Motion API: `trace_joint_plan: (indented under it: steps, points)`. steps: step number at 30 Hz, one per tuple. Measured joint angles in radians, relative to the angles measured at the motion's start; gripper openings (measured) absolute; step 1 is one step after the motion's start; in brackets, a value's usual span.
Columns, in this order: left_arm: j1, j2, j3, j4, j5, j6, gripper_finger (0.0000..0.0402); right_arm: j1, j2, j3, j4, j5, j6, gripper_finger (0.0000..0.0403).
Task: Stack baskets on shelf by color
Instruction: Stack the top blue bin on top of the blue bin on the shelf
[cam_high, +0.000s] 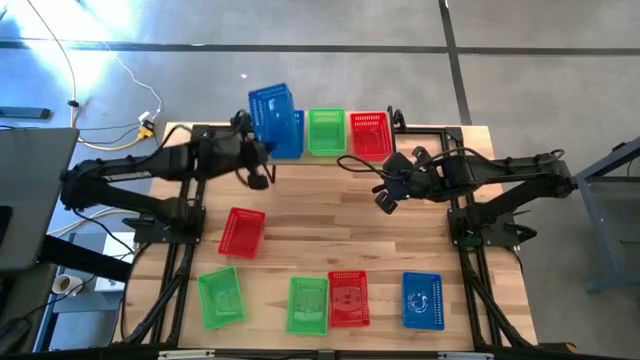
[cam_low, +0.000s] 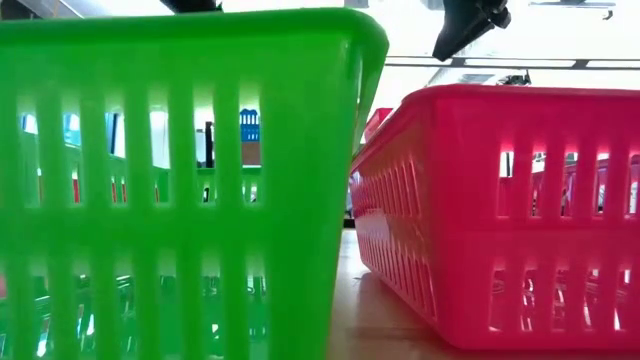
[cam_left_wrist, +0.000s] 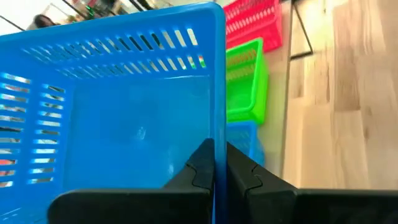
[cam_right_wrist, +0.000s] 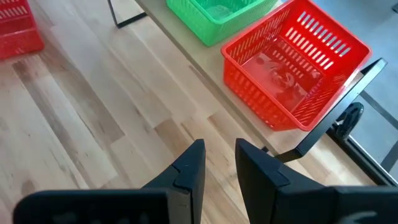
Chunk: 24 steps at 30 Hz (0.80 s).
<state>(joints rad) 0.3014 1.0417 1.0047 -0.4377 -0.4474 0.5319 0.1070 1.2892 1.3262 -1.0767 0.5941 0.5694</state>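
A low wooden shelf stands at the table's far edge. On it rest a blue basket, a green one and a red one, side by side. My left gripper is shut on a second blue basket, tilted on its side above the shelf's blue one. My right gripper hangs open over bare table just in front of the shelf's red basket, with nothing between its fingers. My left gripper pinches one side wall of the blue basket at its rim, one finger inside the basket and one outside. The fingers come from the table's left, slanting slightly down. The basket is lifted and tipped up. Whether it touches the blue basket beneath, I cannot tell.
On the table lie a red basket at the left and, along the near edge, two green ones, a red one and a blue one. Bare wood lies in the table's middle.
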Motion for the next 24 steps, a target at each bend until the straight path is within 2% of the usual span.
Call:
trace_joint_plan:
  steps: [5,9,24]
  points:
    - [0.135,0.052,0.091,-0.103,0.146,0.029,0.0000,0.000,0.000,0.000,0.000,0.000,0.000,0.0078]
    - [0.194,0.093,0.111,-0.147,0.243,0.034,0.0000,0.000,0.000,0.000,0.000,0.000,0.000,0.0078]
    - [0.210,0.212,0.112,-0.188,0.266,0.066,0.0000,0.000,0.000,0.000,0.000,0.000,0.000,0.0078]
